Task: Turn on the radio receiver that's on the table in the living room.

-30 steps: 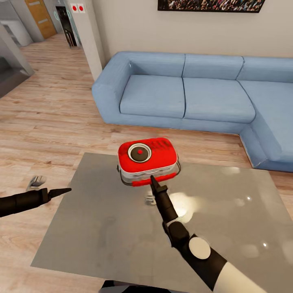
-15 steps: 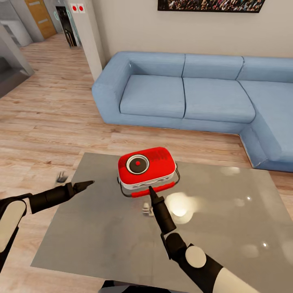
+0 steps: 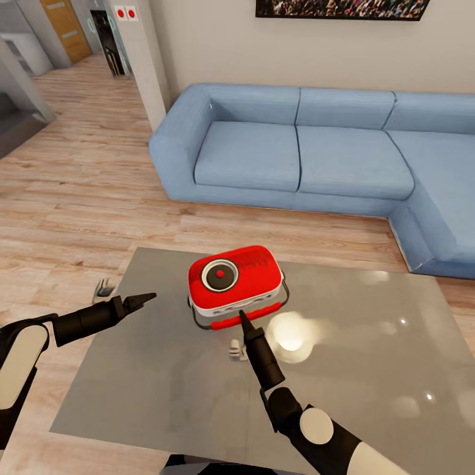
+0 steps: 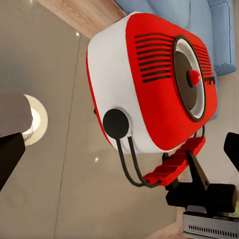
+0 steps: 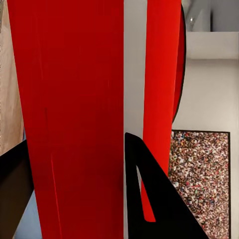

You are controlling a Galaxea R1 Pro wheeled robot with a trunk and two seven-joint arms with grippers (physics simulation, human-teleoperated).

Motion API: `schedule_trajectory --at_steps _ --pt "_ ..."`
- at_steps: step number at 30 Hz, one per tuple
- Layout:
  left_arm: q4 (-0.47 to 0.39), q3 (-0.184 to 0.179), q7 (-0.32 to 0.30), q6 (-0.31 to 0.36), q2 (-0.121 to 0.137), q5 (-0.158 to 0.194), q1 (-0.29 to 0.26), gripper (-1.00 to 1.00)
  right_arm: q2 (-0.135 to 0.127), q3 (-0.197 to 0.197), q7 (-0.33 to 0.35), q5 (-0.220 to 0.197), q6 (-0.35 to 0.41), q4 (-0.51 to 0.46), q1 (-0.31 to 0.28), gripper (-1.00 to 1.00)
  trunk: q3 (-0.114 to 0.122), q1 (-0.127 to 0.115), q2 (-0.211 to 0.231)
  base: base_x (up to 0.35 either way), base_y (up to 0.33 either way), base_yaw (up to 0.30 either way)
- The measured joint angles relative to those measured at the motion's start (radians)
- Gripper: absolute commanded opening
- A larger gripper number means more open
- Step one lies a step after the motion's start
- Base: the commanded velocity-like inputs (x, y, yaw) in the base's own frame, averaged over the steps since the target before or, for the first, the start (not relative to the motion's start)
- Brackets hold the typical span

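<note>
At left centre of the head view, the left end effector point(image 3: 140, 303) is hovering over the desk point(image 3: 165, 369) edge, pointing right, fingers spread apart. At centre, the radio receiver point(image 3: 235, 282) is held above the desk, dial up, long axis left-right. Below it, the right end effector point(image 3: 243, 320) is reaching up, its tip meeting the red handle grip; its fingers are parted around that grip in the right wrist view.

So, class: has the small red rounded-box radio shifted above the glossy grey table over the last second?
Yes. The radio has tipped and been carried nearer the table's front edge, away from the sofa.
</note>
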Motion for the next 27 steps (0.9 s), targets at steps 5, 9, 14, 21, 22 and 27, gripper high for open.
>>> schedule_trajectory --at_steps 5,9,14,21,22,27 --pt "0.000 0.000 0.000 0.000 0.003 0.003 0.000 1.00 0.000 0.001 0.000 -0.002 0.001 0.001 0.000 -1.00 0.000 0.000 0.000 0.000 0.000 0.000" --pt "0.000 0.000 0.000 0.000 0.002 0.004 0.000 1.00 -0.001 0.001 0.000 -0.002 0.001 0.002 0.000 -1.00 0.000 0.000 0.000 0.000 0.000 0.000" --pt "0.000 0.000 0.000 0.000 0.003 0.005 0.000 -1.00 -0.004 0.000 0.001 -0.004 -0.001 0.008 0.000 -1.00 0.000 0.000 0.000 0.000 0.000 0.000" --pt "0.000 0.000 0.000 0.000 0.006 0.005 0.000 -1.00 -0.010 -0.002 0.000 -0.010 -0.004 0.011 0.000 -1.00 0.000 0.000 0.000 0.000 0.000 0.000" --pt "0.000 0.000 0.000 0.000 0.006 0.006 0.000 -1.00 -0.011 -0.002 0.000 -0.010 -0.004 0.011 0.000 -1.00 0.000 0.000 0.000 0.000 0.000 0.000" --pt "-0.001 0.001 -0.001 0.000 0.003 0.041 0.000 -1.00 -0.015 -0.002 0.001 -0.012 -0.005 0.011 0.000 -1.00 0.000 0.000 0.000 0.000 0.000 0.000"
